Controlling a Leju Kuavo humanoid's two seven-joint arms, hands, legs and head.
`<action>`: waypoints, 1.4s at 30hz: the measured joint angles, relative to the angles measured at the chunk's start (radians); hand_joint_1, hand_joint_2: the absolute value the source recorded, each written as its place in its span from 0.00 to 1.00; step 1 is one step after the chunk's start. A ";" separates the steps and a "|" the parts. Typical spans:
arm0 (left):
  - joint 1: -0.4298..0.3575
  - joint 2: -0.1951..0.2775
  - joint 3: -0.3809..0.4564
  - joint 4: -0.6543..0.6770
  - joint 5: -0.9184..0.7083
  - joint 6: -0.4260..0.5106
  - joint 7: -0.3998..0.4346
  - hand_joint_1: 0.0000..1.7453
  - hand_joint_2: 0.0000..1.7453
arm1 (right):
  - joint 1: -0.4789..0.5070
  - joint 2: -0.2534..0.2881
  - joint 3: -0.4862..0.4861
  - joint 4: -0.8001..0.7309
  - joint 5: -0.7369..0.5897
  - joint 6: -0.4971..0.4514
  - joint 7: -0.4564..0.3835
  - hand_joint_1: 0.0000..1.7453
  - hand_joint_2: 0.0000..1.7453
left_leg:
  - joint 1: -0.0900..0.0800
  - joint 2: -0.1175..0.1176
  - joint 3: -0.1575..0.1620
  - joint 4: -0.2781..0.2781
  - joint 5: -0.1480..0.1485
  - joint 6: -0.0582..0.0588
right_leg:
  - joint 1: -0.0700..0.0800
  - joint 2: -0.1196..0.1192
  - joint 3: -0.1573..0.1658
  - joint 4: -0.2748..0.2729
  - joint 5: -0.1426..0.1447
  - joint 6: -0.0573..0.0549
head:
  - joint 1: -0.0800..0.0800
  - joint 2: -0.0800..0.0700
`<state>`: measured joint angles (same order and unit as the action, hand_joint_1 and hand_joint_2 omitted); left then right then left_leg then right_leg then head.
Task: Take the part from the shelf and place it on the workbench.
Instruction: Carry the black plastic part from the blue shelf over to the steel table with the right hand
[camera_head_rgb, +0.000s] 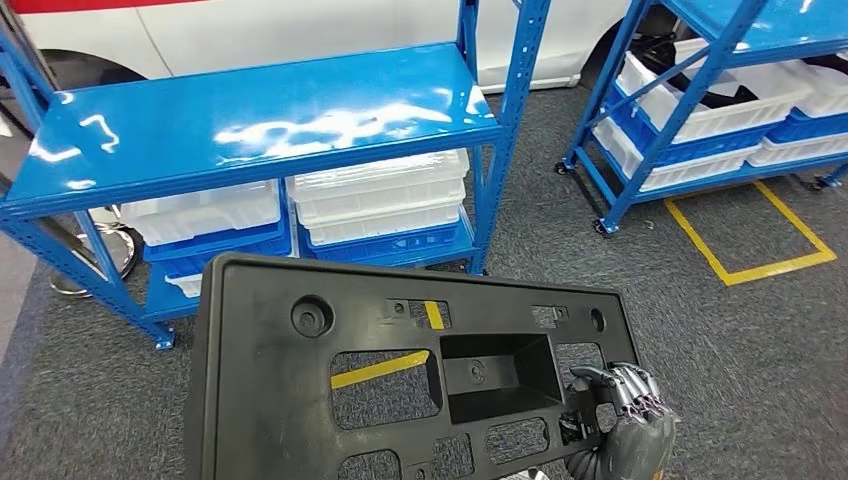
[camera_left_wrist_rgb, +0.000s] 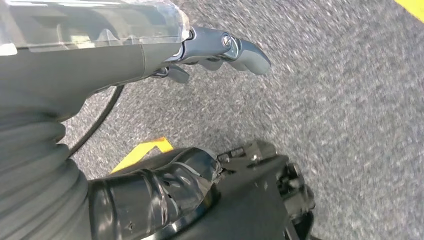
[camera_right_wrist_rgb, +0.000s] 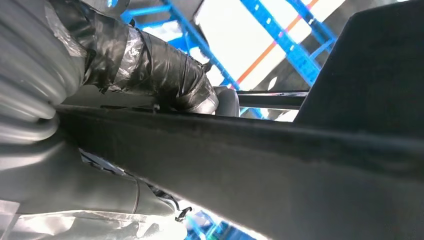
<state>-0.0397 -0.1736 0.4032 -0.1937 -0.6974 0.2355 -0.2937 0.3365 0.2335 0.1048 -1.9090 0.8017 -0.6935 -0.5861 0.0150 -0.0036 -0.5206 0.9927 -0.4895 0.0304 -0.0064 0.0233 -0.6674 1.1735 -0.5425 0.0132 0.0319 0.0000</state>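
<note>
The part (camera_head_rgb: 260, 400) is a large flat black plastic panel with several cut-outs. It is held up in front of me and hides the floor below. My right hand (camera_head_rgb: 625, 410) grips its lower right edge, fingers curled over the rim. In the right wrist view my taped thumb (camera_right_wrist_rgb: 165, 75) lies on one side of the part's dark edge (camera_right_wrist_rgb: 250, 165). My left hand (camera_left_wrist_rgb: 165, 55) hangs above the grey carpet, with carpet showing between its fingers and thumb and nothing in it. The blue shelf (camera_head_rgb: 250, 120) stands just beyond the part, its top board bare.
White and blue bins (camera_head_rgb: 380, 195) fill the shelf's lower level. A second blue rack (camera_head_rgb: 700, 90) with white bins stands at the right, next to a yellow floor outline (camera_head_rgb: 760, 235). A white car (camera_head_rgb: 300, 25) is behind the shelf.
</note>
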 joint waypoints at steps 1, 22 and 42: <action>0.001 0.000 0.001 0.000 0.000 0.001 0.000 0.00 1.00 | 0.002 0.002 -0.005 -0.001 -0.003 0.000 -0.003 1.00 1.00 | -0.001 0.012 -0.002 0.001 0.000 0.002 | -0.001 -0.009 -0.029 0.066 -0.032 0.002 | 0.000 0.000; 0.002 0.000 0.026 0.000 -0.011 0.001 -0.004 0.00 1.00 | 0.045 0.065 -0.102 -0.063 -0.065 0.000 -0.072 1.00 1.00 | -0.005 -0.019 -0.028 0.102 -0.043 -0.036 | 0.002 0.042 0.083 -0.134 0.069 -0.047 | 0.000 0.000; -0.005 -0.002 0.048 0.000 -0.018 -0.011 -0.007 0.00 1.00 | 0.081 0.080 -0.161 -0.111 -0.115 0.000 -0.101 1.00 1.00 | -0.012 0.101 0.009 0.009 -0.020 -0.031 | 0.002 -0.057 0.091 -0.133 0.049 -0.022 | 0.001 0.000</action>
<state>-0.0446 -0.1755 0.4515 -0.1938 -0.7154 0.2247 -0.3012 0.4173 0.3133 -0.0560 -2.0195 0.6867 -0.6939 -0.6871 0.0030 0.0979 -0.5112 1.0017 -0.5099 -0.0003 -0.0047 -0.0336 -0.5761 1.0405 -0.4937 -0.0093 0.0327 0.0000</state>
